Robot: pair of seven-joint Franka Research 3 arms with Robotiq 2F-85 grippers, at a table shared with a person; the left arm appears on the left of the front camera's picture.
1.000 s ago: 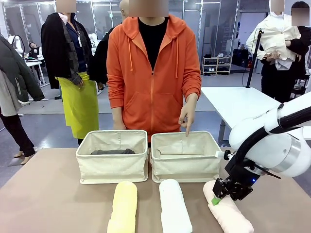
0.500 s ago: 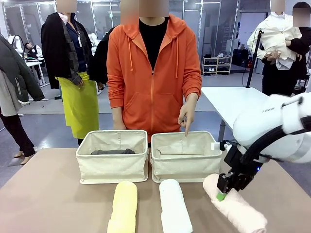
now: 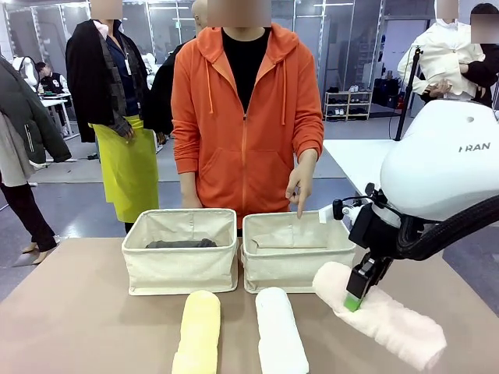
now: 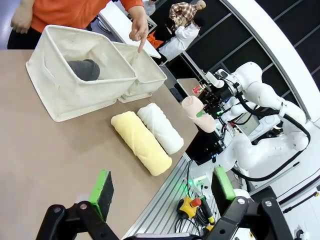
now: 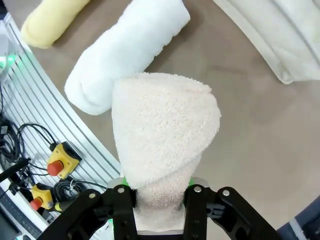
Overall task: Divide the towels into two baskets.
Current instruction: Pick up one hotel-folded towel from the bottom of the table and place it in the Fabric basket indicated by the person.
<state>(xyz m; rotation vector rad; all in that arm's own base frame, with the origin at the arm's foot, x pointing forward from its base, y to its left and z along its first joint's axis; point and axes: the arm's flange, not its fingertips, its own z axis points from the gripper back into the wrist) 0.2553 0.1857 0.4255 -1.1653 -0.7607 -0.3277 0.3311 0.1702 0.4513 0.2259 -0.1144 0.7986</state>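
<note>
While the left gripper (image 4: 162, 186) hangs with its fingers spread wide and nothing between them at the bottom of the left wrist view, over the near edge of the table (image 3: 70, 312), the right gripper (image 3: 356, 296) is clamped on the pink towel (image 3: 386, 321) at the lower right of the front view. In the right wrist view the pads pinch the roll's near part, and its rounded end points away, toward the tabletop. In the front view its long axis slants from the lower right corner up and left. Its upper end is just beside the near right corner of the right basket (image 3: 296, 273); whether its lower end touches the table cannot be told. Along the bottom edge, the yellow towel (image 3: 199, 331) and white towel (image 3: 279, 331) lie side by side, slightly apart, with their long axes running near to far toward the baskets. Bare tabletop spreads across the lower left of the frame, left of the yellow roll. Farther back, the left basket (image 3: 179, 273) and the right basket stand nearly touching, and the dark grey towel (image 3: 181, 244) lies crosswise in the left one. Behind them, a person's hand (image 3: 299, 187) points down over the right basket's far rim.
</note>
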